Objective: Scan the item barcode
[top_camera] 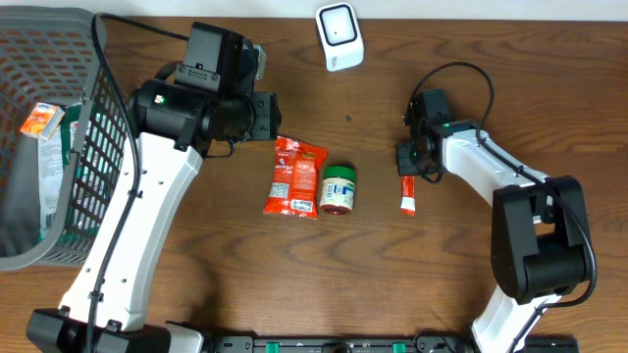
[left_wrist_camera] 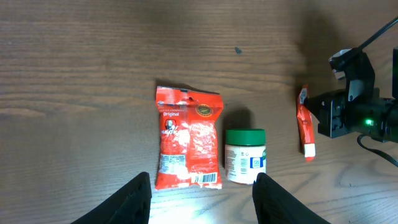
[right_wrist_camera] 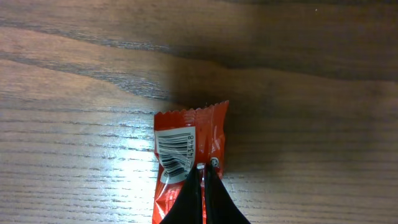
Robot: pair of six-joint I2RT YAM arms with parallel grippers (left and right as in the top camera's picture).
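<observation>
A red snack bag point(left_wrist_camera: 188, 138) lies flat beside a small jar point(left_wrist_camera: 245, 155) with a green lid. A thin red packet point(left_wrist_camera: 305, 124) lies by the right gripper point(left_wrist_camera: 319, 116). The left gripper point(left_wrist_camera: 202, 200) has its fingers spread apart.

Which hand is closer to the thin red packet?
Right. The right hand, shut, sits over the thin red packet; the left hand hangs open farther off, beyond the snack bag and jar.

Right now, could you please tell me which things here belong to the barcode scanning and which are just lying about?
Job: white scanner; small red packet, barcode up, under the shut right end effector.
Lying about, it seems: red snack bag; green-lidded jar; grey basket.
</observation>
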